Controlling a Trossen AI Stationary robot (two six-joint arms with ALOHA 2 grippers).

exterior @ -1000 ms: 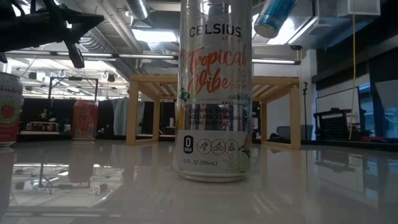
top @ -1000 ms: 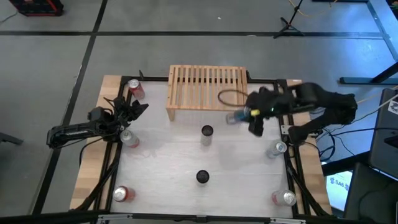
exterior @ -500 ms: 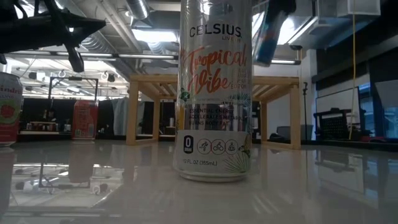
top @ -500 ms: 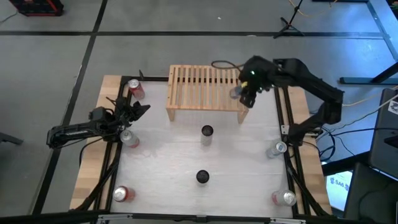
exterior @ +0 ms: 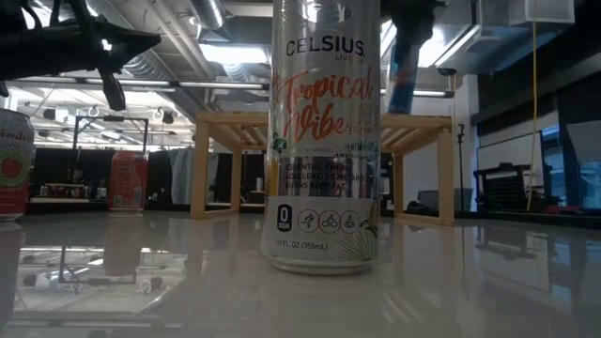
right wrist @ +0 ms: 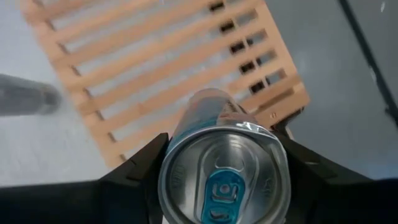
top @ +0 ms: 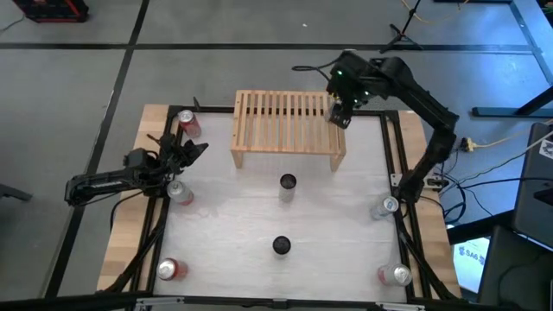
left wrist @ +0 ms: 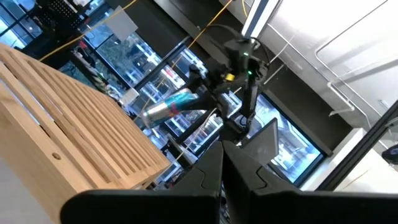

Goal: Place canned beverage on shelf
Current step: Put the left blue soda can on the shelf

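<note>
My right gripper [top: 339, 113] hangs over the far right corner of the light-wood slatted shelf [top: 285, 125], shut on a silver-and-blue canned beverage [right wrist: 224, 165]. In the low view the can [exterior: 404, 73] stands nearly upright, clear above the shelf top [exterior: 319, 122]. My left gripper [top: 195, 149] is shut at the table's left side and holds nothing. My right gripper pinches the can's side wall just below its top rim [right wrist: 180, 146], one finger [right wrist: 140, 171] on each side. The fingers come steeply from above and run along the can. The can hangs below them, top toward the wrist, lifted clear over the shelf's right end.
Other cans stand around the table: a red one [top: 186, 122] at the far left, a silver one [top: 179, 192] near my left gripper, two dark-topped ones [top: 288, 183] [top: 282, 245] in the middle, and silver ones [top: 385, 206] at the right. A tall Celsius can [exterior: 325, 141] fills the low view.
My right gripper has carried the can from in front of the shelf's right end toward the table's far edge, and it is now above the shelf's far right corner. It has tipped more steeply downward, so the can has gone from slanted to nearly upright.
</note>
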